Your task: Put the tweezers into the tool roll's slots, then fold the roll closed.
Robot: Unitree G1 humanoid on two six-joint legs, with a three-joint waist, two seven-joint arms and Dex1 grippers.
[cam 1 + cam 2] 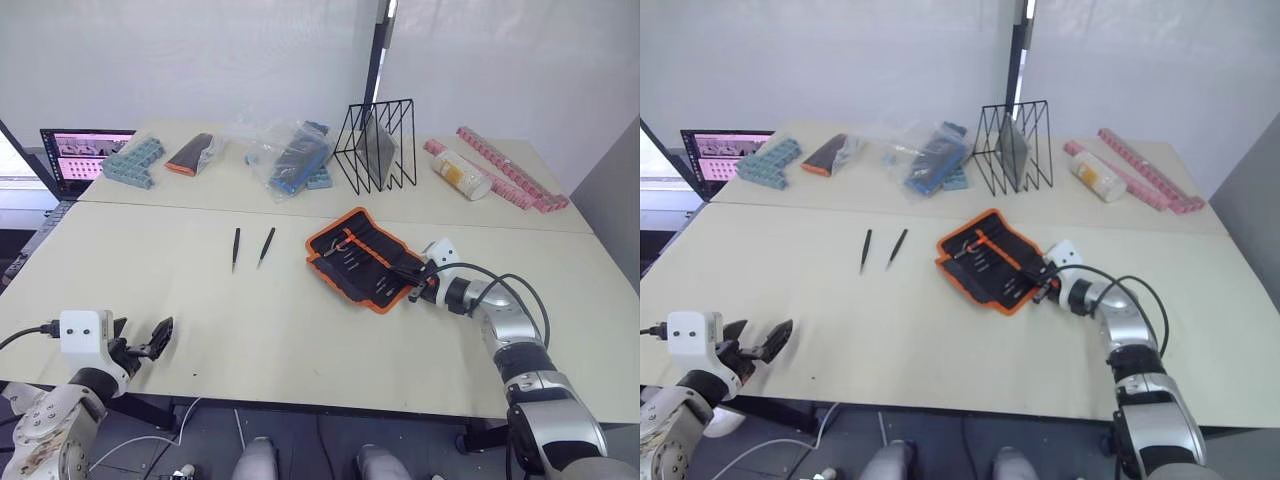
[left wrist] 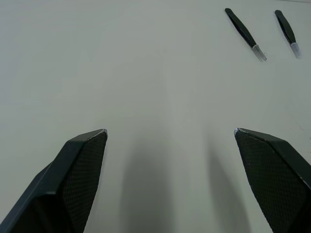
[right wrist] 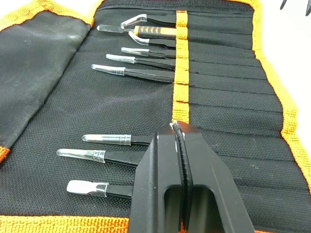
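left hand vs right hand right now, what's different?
The left hand is open, its fingers spread wide; the right hand is shut, fingers pressed together. The left hand hovers over bare table near the front edge, the two loose tweezers lying well ahead of it; the right hand sits over the open tool roll, on its slots. Neither plainly holds anything. Both have black fingers.

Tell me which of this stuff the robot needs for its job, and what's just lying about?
Needed: tool roll, open, several tweezers already slotted; two loose tweezers.

Lying about: wire rack, plastic bag, pink strips, bottle, teal blocks, laptop.
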